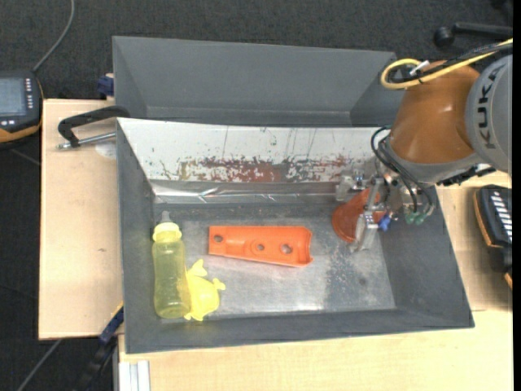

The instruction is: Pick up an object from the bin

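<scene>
The long flat orange plastic slab with three holes (260,245) lies mid-floor in the grey metal bin (423,292), its long axis running left to right. To its right, against the gripper (366,228), sits a small rounded red piece (345,218), probably the thing being picked because it lies closest. It seems tipped, with its longer side rising toward the back wall, though its shape is partly hidden. I cannot tell whether the gripper is clenched on it or released. Left of the slab lies a translucent yellow plastic bottle (168,271), cap toward the back wall, with a crumpled yellow scrap (203,292) touching it.
</scene>
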`<act>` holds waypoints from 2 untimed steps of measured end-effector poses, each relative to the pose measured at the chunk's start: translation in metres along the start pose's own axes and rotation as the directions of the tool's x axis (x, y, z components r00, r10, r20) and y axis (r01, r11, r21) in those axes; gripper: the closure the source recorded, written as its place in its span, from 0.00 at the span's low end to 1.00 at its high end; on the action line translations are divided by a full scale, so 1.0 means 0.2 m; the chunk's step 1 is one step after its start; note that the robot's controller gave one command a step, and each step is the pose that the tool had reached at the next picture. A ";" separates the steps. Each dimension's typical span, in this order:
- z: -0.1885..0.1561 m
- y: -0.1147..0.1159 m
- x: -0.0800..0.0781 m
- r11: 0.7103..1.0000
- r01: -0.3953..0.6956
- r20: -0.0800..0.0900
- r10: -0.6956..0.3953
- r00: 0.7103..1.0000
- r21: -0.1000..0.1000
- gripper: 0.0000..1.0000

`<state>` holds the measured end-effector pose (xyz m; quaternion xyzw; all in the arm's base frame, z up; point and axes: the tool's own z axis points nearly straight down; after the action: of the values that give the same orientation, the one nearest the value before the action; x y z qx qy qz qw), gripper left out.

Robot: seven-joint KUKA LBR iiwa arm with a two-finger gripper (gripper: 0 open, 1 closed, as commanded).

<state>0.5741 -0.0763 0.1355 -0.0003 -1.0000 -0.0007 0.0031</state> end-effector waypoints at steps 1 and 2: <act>-0.02 0.00 -0.01 1.000 0.001 0.008 -0.001 1.000 0.001 0.00; 0.14 0.12 0.15 0.998 0.062 0.009 -0.062 0.998 0.002 0.00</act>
<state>0.5431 -0.0523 0.1085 0.0309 -0.9995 -0.0001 -0.0013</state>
